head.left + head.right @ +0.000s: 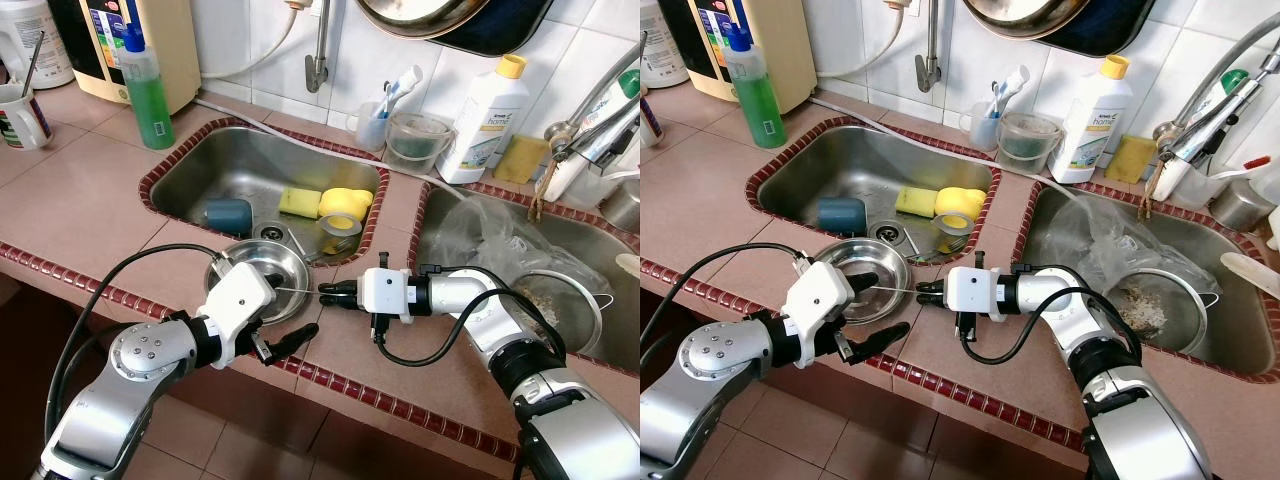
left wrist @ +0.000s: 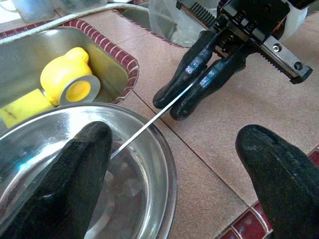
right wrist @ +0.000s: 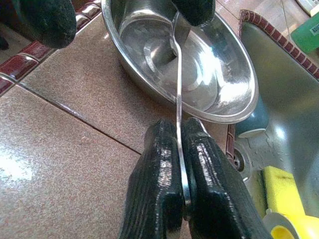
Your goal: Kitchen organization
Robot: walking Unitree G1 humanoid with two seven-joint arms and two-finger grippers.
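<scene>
A steel bowl (image 1: 290, 262) stands on the tiled counter at the front rim of the left sink. A thin metal spoon (image 1: 298, 291) lies level, its far end inside the bowl (image 3: 224, 84). My right gripper (image 1: 325, 293) is shut on the spoon's handle (image 3: 178, 84) just right of the bowl; the wrist view shows both fingers (image 3: 159, 174) pinched on it. My left gripper (image 1: 300, 300) is open across the bowl's near rim, with one finger (image 2: 75, 184) inside the bowl and the other (image 2: 279, 174) over the counter edge. The spoon's tip is hidden behind the left finger.
The left sink holds a teal cup (image 1: 228, 214), a yellow sponge (image 1: 298, 201) and a tape roll (image 1: 342, 224). A green soap bottle (image 1: 148, 95) and a mug (image 1: 22, 115) stand at the back left. The right sink holds a plastic bag (image 1: 490, 235) and a strainer (image 1: 565, 305).
</scene>
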